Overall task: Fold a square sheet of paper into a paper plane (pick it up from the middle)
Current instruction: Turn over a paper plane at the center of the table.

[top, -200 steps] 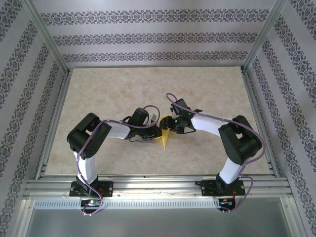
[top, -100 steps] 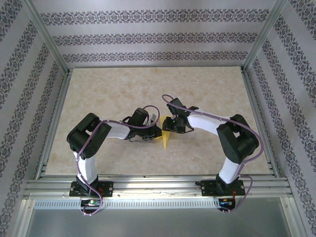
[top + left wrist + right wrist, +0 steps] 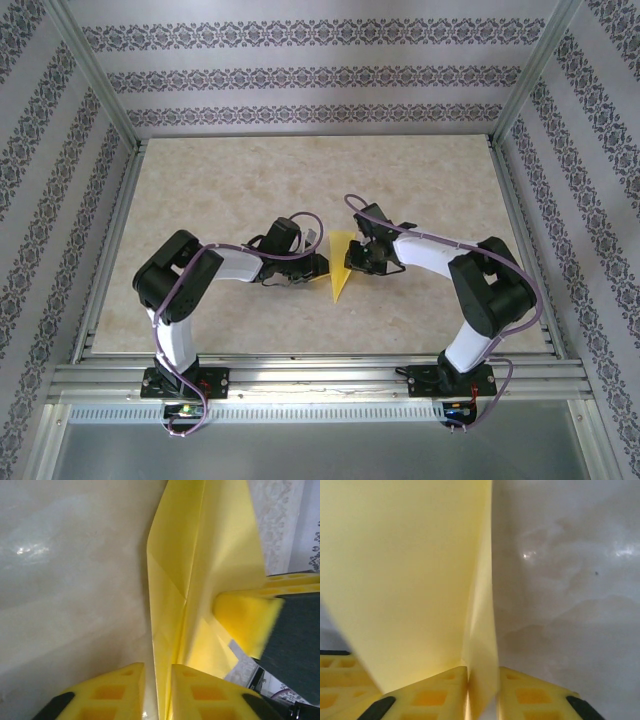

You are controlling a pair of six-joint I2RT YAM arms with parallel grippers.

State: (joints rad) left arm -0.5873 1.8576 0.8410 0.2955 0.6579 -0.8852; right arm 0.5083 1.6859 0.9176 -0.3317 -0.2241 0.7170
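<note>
Between both grippers, the plane sits mid-table, its nose pointing to 6 o'clock. From 9 o'clock the left gripper is slightly open around a folded edge. From 3 o'clock the right gripper is closing on the opposite wing, with paper still loose between its fingers.

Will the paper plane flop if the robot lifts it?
Probably somewhat floppy: the paper plane is thin folded paper. Its centre crease likely stiffens it lengthwise. It looks very light, so the left gripper and right gripper should hold it once they pinch it.
</note>
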